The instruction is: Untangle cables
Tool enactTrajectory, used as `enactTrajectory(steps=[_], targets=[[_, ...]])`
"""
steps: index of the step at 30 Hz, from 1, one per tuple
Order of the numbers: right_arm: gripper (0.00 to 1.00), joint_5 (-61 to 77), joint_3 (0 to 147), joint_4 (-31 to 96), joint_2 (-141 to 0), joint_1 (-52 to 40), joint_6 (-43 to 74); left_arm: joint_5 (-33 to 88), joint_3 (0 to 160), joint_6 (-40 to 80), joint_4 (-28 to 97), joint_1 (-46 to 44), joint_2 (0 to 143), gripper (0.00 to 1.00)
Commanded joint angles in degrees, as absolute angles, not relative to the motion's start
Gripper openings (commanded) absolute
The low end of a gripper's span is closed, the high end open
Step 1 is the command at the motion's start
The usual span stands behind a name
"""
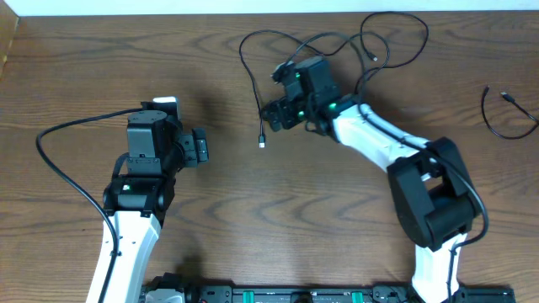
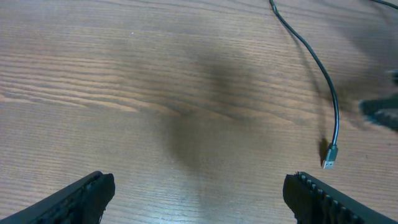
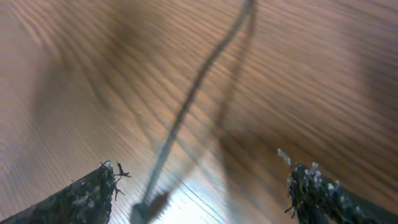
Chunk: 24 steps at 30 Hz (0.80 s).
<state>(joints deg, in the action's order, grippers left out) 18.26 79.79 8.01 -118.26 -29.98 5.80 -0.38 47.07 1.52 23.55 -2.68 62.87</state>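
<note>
Untangling on a wooden table (image 1: 210, 219): right gripper (image 1: 271, 114) poised beside the loose tail (image 1: 258, 97) of a tangle of black cables (image 1: 373, 55), jaws spread wide and clasping nothing; left gripper (image 1: 202, 148) well apart to the left, likewise spread and empty. Best handling of this step, judging from these views: lower the right gripper squarely over the tail with the cord between both fingers (image 3: 87, 196), close just above the small plug (image 1: 262, 143) rather than on it, then draw the tail slowly away from the loops, minding any snag at the crossings hidden under the right arm (image 1: 370, 135). Bring the left gripper across to pin the loops against dragging of the whole bundle. Thin, limp and black throughout, the tail ending in a silver-tipped plug, sharp in the left wrist view and lying flat on the wood; several overlapping loops near the table's far edge; number of cords in the bundle impossible to tell. 1 more black cable (image 1: 505, 114) curled alone at the far right, well apart from the rest. In the right wrist view, only a blurred streak of cord between the fingers, seemingly touching neither.
</note>
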Motion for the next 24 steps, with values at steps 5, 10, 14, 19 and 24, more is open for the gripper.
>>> enactTrajectory(steps=[5,10,14,19,24], targets=[[0.84,15.3,79.8,4.6,-121.8,-34.2,6.8,-1.1,47.0,1.8,23.6,-2.4,62.5,0.92],[0.7,13.4,79.8,4.7,-123.7,-35.0,6.8,-1.1,47.0,1.8,23.6,-2.4,62.5,0.92],[0.45,13.4,79.8,4.9,-124.4,-34.9,6.9,-1.1,47.0,1.8,23.6,-2.4,62.5,0.92],[0.01,12.4,79.8,5.9,-123.8,-33.7,9.9,-1.1,47.0,1.8,23.6,-2.4,62.5,0.92],[0.01,12.4,79.8,13.4,-119.3,-30.3,10.2,-1.1,47.0,1.8,23.6,-2.4,62.5,0.92]])
